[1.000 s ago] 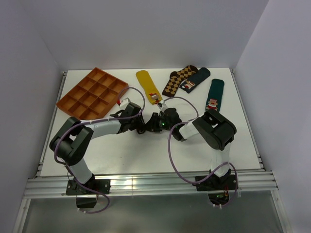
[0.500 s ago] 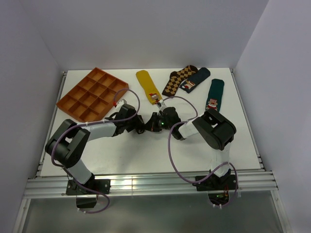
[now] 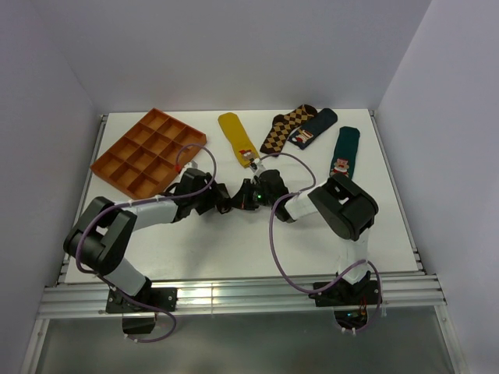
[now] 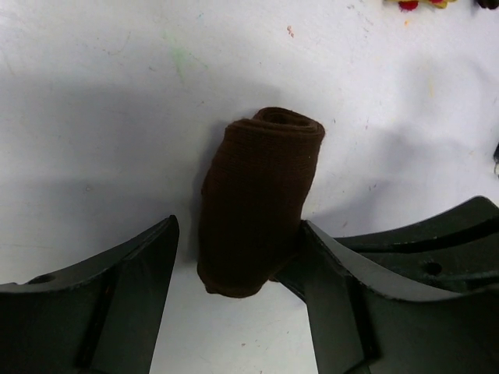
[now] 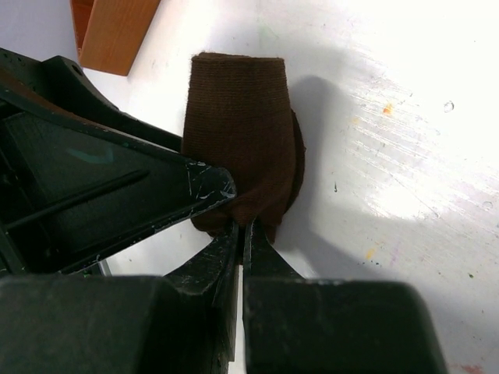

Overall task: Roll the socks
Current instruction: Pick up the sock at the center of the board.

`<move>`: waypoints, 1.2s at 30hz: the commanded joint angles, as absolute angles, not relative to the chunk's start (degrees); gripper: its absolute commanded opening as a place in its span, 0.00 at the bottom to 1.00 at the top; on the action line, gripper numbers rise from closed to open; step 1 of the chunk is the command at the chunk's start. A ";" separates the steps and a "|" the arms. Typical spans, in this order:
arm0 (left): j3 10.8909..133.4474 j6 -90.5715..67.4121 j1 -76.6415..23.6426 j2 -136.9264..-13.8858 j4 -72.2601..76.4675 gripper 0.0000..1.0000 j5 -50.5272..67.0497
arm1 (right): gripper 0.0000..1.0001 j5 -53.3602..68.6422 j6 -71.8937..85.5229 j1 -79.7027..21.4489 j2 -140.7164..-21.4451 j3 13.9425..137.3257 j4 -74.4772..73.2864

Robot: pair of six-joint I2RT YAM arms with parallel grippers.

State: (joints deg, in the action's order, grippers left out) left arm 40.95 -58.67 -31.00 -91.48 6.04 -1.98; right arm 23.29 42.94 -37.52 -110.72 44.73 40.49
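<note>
The dark brown sock (image 4: 261, 202) lies rolled into a short tube on the white table; no cuff stripes show. My left gripper (image 4: 238, 300) is open, with its jaws on either side of the roll's near end. Its right finger (image 4: 343, 288) touches the roll and its left finger stands a little off it. My right gripper (image 5: 243, 230) is shut, pinching the same end of the sock (image 5: 238, 132). In the top view the two grippers meet at mid-table, left (image 3: 223, 201) and right (image 3: 245, 196), and hide the sock between them.
An orange compartment tray (image 3: 148, 152) sits at the back left, and its corner shows in the right wrist view (image 5: 117, 31). A mustard sock (image 3: 238, 139), a diamond-patterned sock (image 3: 284, 128), a dark blue sock (image 3: 313, 127) and a green sock (image 3: 344, 152) lie at the back.
My left arm has shifted to the left, its wrist drawing back slightly from the centre. The right arm has stayed nearly still.
</note>
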 commanded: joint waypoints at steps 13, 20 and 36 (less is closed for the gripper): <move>33.05 -50.71 -25.49 -89.56 12.57 0.73 5.54 | 0.00 23.11 41.40 -37.27 -114.34 46.84 35.33; 31.12 -50.63 -24.17 -90.96 16.96 0.73 7.73 | 0.00 23.47 41.31 -37.27 -114.61 47.20 34.98; 30.50 -49.92 -22.50 -96.94 24.52 0.69 10.37 | 0.00 24.26 41.31 -37.18 -115.05 47.72 34.63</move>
State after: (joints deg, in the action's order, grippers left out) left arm 31.35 -52.58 -22.70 -93.67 30.30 11.03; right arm 25.19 42.96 -37.36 -112.86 46.96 40.21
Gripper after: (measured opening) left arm 0.692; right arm 0.022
